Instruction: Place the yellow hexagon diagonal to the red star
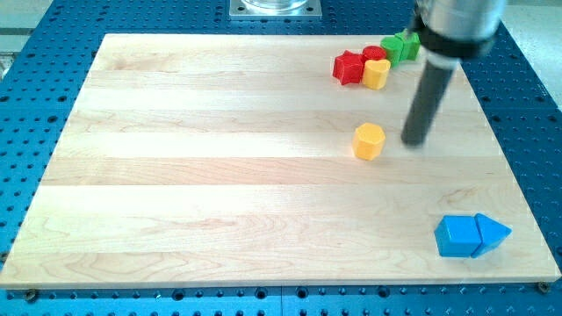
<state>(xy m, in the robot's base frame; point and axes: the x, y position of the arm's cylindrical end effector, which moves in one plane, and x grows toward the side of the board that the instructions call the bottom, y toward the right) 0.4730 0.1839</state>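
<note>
A yellow hexagon [369, 140] lies on the wooden board right of centre. A red star [349, 67] lies near the view's top right, touching a second yellow block [377, 74]. Behind them sit a small red block [375, 53] and a green block [401, 46]. My tip [414, 142] rests on the board just to the right of the yellow hexagon, a small gap apart from it. The rod rises to the top right.
A blue cube [457, 237] and a blue triangle [493, 233] touch each other at the view's bottom right. The wooden board [176, 175] lies on a blue perforated table [26, 105]. A metal mount [274, 8] shows at the top edge.
</note>
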